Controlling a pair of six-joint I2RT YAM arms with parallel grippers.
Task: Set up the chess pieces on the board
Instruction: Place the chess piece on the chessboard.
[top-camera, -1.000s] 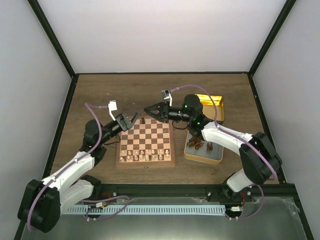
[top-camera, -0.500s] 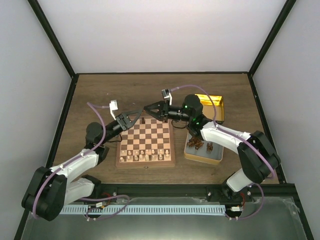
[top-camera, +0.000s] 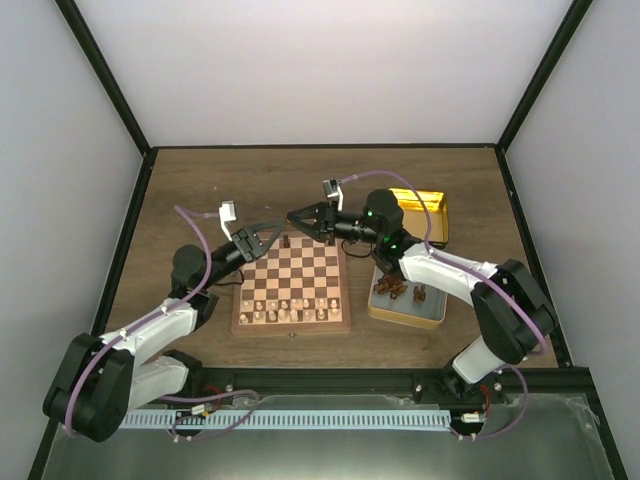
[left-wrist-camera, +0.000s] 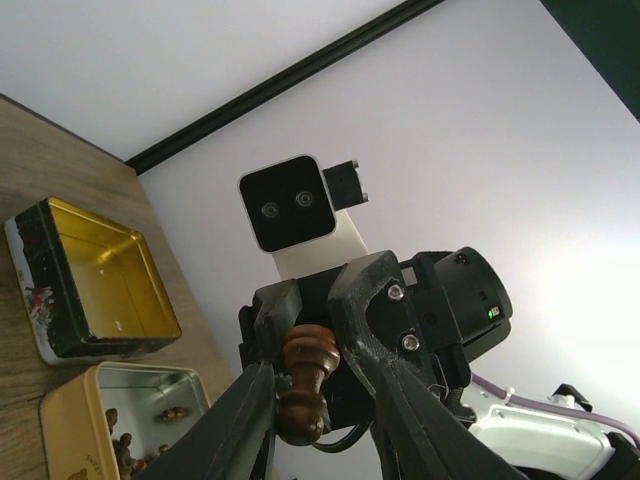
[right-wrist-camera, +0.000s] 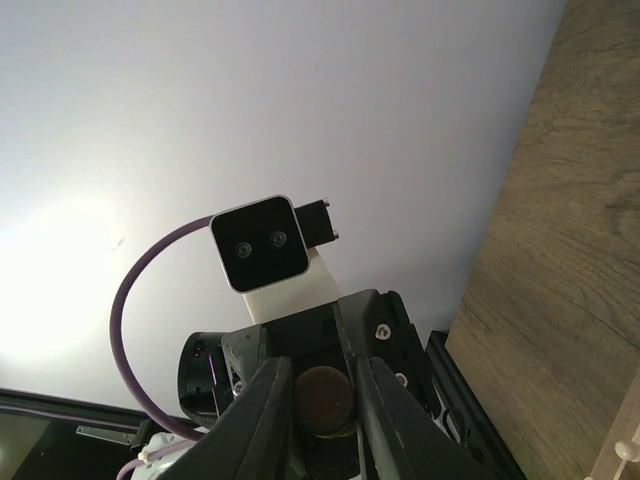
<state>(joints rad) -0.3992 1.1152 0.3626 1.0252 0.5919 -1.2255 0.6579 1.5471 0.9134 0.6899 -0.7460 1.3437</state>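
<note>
L gripper (top-camera: 278, 232) nearer R gripper (top-camera: 298, 217), R pinches dark piece (left-wrist-camera: 303, 385)

Both arms reach forward, left gripper (top-camera: 277, 231) and right gripper (top-camera: 294, 218) tip to tip, the right one pinching one chess piece (left-wrist-camera: 302, 385) between them.

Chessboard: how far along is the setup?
Done: pale pieces fill the two near rows; one dark piece seems to stand on the board's far row. In hand: another dark piece between the left claw and right claw. Left: the dark pieces in the tin.
</note>
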